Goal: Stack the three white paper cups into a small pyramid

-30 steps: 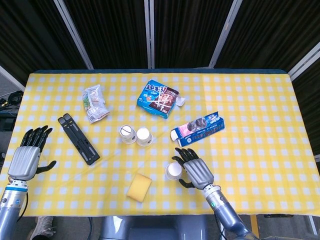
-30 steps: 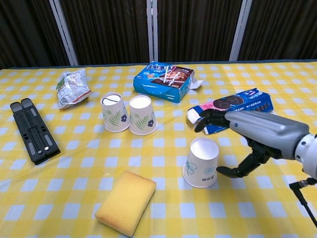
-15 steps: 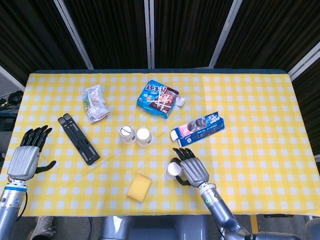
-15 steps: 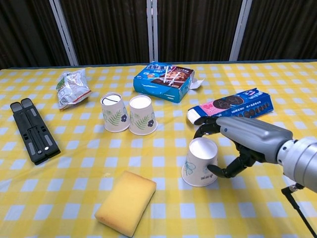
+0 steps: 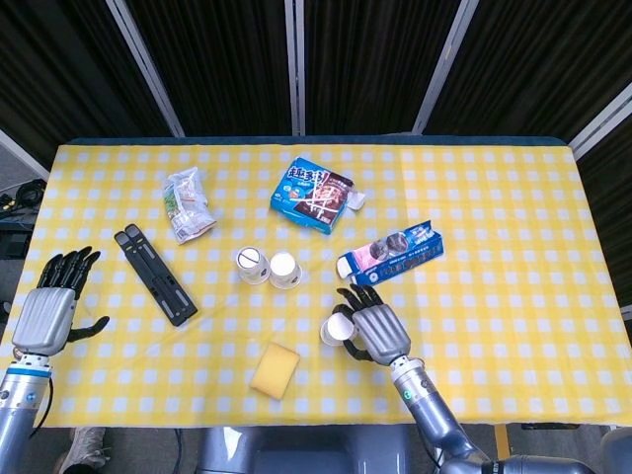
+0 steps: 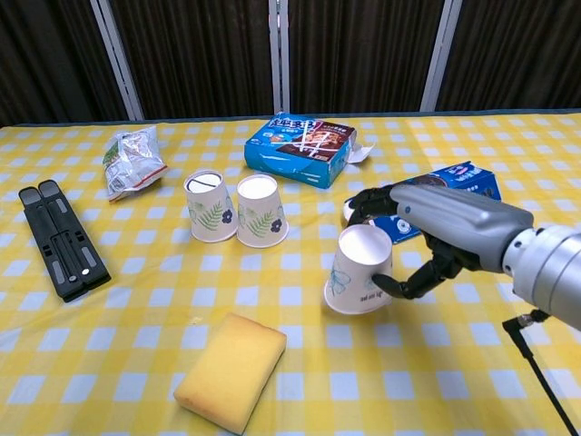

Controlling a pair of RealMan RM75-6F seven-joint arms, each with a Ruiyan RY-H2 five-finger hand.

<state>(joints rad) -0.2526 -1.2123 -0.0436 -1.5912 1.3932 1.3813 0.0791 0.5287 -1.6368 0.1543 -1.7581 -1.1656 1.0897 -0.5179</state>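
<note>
White paper, upturned and tilted, the third cup (image 6: 359,270) sits just right of centre in the chest view, clasped between the thumb and fingers of the right hand (image 6: 427,232) and seemingly lifted off the yellow-checked table (image 6: 136,363). Up and to the left, the other two cups (image 6: 236,209) stand upside down, touching side by side, so the step in hand looks like carrying the top cup over; the next move calls for levelling it and setting it across both bases. At the head view's lower left, the left hand (image 5: 49,308) hangs empty, fingers apart.
</note>
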